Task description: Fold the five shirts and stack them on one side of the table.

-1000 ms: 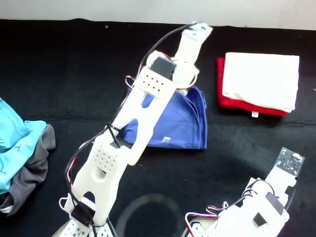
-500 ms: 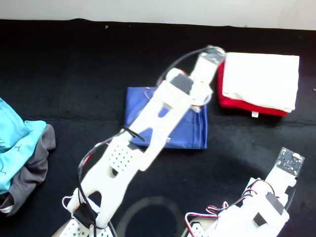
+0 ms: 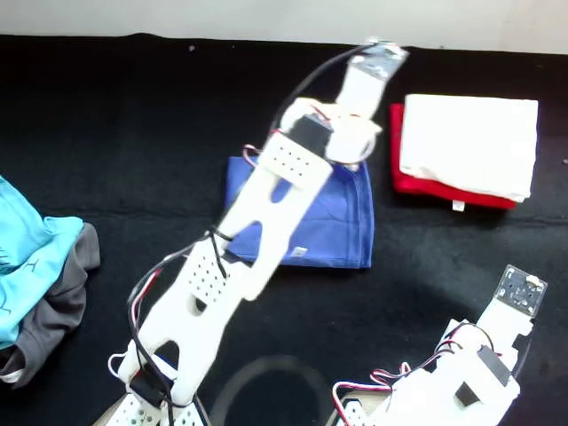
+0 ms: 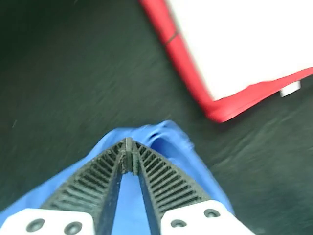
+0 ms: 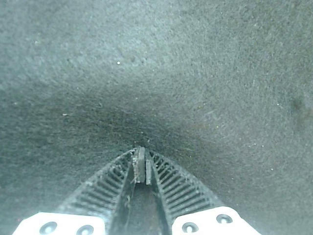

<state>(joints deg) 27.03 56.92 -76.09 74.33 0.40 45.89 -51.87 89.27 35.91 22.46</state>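
Left claw (image 4: 128,155) clenched, empty, above a corner of the folded blue shirt (image 3: 335,226), mid desk (image 3: 133,133). The stack is just beside: white shirt (image 3: 470,142) atop red shirt (image 3: 397,151). Right claw (image 5: 141,169) clenched, empty, parked clear.

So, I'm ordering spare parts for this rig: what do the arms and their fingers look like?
The left arm and right arm are white plastic shells with slots and grids of small holes, black motors at the joints, and black, red and white wires. The fingers are black, ribbed, tapering triangles on white bases with screw holes.
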